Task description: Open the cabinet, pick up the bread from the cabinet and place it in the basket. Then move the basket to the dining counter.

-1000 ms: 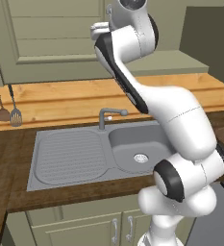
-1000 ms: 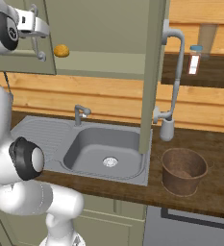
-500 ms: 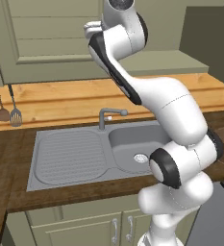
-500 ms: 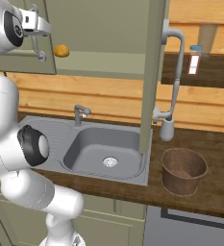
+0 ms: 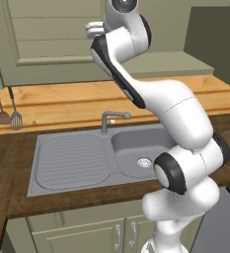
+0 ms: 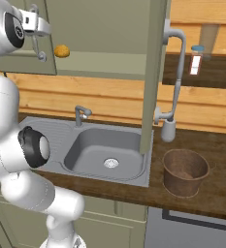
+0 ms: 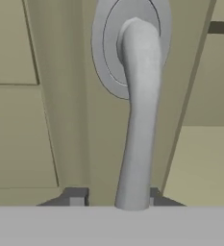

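Jaws sit one to each side of the left door's handle [image 7: 138, 120], the gripper [image 7: 114, 196] still open around it as far as we can judge; the two dark fingertips [image 7: 75, 196] show just at the base of the bar with the bar rising straight up between them, so we read this as not yet a grip on the handle, though actual contact is hidden at the bottom edge. We note the handle's long axis runs up and down across the hand's view, up to a round mounting plate [image 7: 108, 57] on the cabinet [image 5: 52, 44] door. From the right base view the gripper [image 6: 37, 36] is high at the left door's edge, and the right door [image 6: 153, 72] already stands swung out. Bread [image 6: 61, 51] lies on the shelf just to the right of the hand, close by, behind the plane of the door. Basket [image 6: 185, 170] waits on the dark counter [image 6: 216, 193], well apart, low and right of the sink [image 6: 104, 152]. Our guess: the coming pull must go outward, away from the cabinet face, swinging about hinges on the door's far left.
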